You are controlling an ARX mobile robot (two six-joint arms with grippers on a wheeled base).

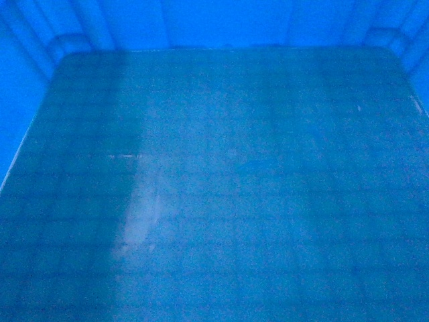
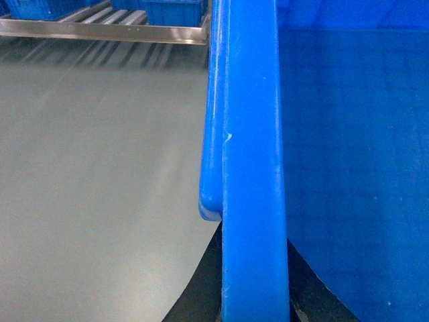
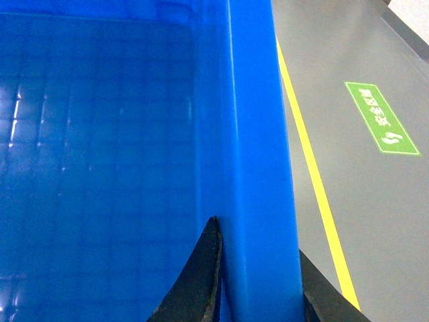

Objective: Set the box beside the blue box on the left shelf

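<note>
Head view: filled almost wholly by the inside of the box (image 1: 228,188). Floor is bare blue plastic with a faint square-grid pattern, a pale scuffed streak left of centre, a few small light marks. Nothing lies in it. Far wall and two rounded inner corners show along the top edge.

Left wrist view: the box's thick rolled rim (image 2: 251,168) runs straight up the frame, inner wall and floor to its right. Dark fingers of the left pincer (image 2: 251,295) show at the bottom on both sides of the rim, so it straddles the wall; closed onto the rim as far as can be seen, though actual contact is hidden under the rim's edge. Grey floor (image 2: 94,174) lies to the left, blurred. At top left, the left shelf (image 2: 107,30): a grey metal rail with roller tracks behind it, carrying other blue crates (image 2: 171,10). The box is right up at the shelf's edge, held off the floor beside it.

Right wrist view: the opposite rim (image 3: 258,168) runs up the frame. The right pincer (image 3: 258,295) has one black finger (image 3: 201,275) inside against the wall, the other outside; clamped over the rim. Beyond: grey floor with a yellow line (image 3: 315,181) and a green sign (image 3: 382,119).
</note>
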